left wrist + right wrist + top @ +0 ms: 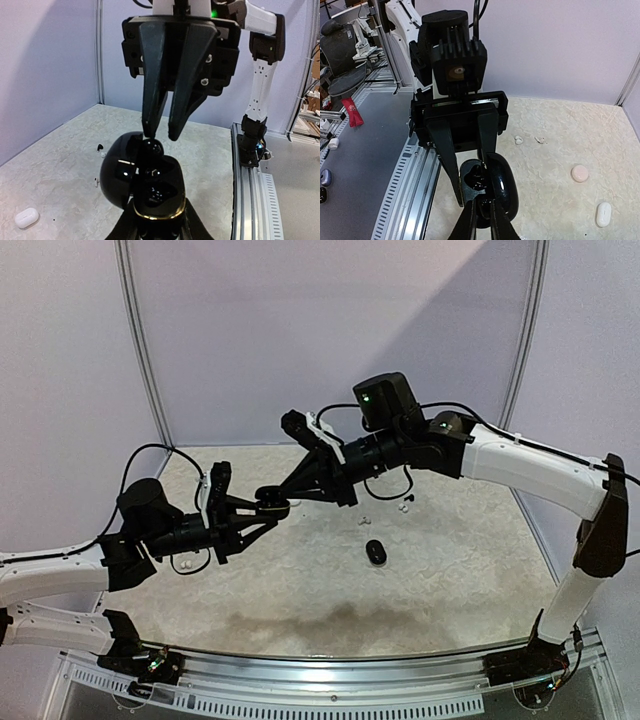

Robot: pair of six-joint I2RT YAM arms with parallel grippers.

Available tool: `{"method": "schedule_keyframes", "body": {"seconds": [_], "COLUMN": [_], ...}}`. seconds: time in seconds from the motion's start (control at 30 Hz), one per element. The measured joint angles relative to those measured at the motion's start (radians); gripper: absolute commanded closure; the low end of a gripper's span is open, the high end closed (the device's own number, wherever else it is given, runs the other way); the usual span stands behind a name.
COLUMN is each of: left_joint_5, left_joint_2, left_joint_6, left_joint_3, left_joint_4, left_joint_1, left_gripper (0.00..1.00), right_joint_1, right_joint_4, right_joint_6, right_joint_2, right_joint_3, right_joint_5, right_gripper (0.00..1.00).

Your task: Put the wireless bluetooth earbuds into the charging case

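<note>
Left gripper [156,227] clamped on open black case [160,192], held off table [60,165]. Right gripper [162,134] jaws nearly closed, tips touching black earbud [153,148] sitting in case just below them. 2 white earbuds [518,140] [538,140] on table, beyond right gripper.

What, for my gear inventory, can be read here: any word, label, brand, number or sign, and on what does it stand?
No text can be read in any view.
Black charging case: glossy, no legible marking.
White case: any mark is too small to read.
Red packet beside the rail: any print is too blurred to read.
</note>
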Motion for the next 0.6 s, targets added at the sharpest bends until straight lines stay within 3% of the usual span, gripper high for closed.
{"method": "schedule_keyframes", "body": {"seconds": [0.6], "left_joint_5": [0.012], "left_joint_2": [0.016], "left_joint_6": [0.025], "left_joint_3": [0.000], "left_joint_4": [-0.005], "left_joint_1": [0.003], "left_gripper": [1.00], "right_joint_1": [0.001], "right_joint_4": [-0.089], "right_joint_6": [-0.091], "right_joint_2": [0.035], "right_joint_3": [0.045], "right_joint_5": [0.013], "right_gripper": [0.81]}}
